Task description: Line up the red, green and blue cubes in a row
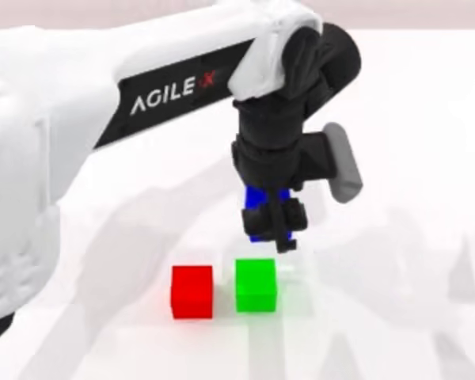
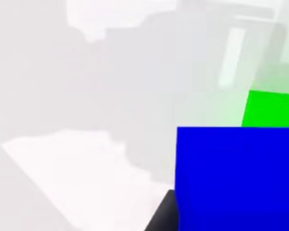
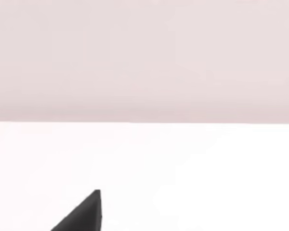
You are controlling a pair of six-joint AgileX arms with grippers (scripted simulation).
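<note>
Carrying the blue cube (image 1: 259,207), the left gripper (image 1: 274,226) hangs just behind the green cube (image 1: 256,284), a touch toward the right side of the desk (image 1: 396,317). Its fingers are clamped on the blue cube's opposite faces, and the left wrist view has that blue face in its lower right corner, the green one peeking out just beyond it. Red cube (image 1: 192,291) and green cube already sit side by side near the front, a narrow gap between them, so the open spot looks to be on green's right. These blocks should handle easily, I'd say: small, rigid, light, flat-sided, nothing to crush, though matte flat faces can twist in a pinch if gripped off-centre. Best hold is square across two parallel faces, at mid-height. The left arm reaches in from the left in a long sweep, wrist bent down, fingers pointing at the desk. As for the right gripper, only a dark sliver shows in its wrist view, and I cannot tell how it is set.
</note>
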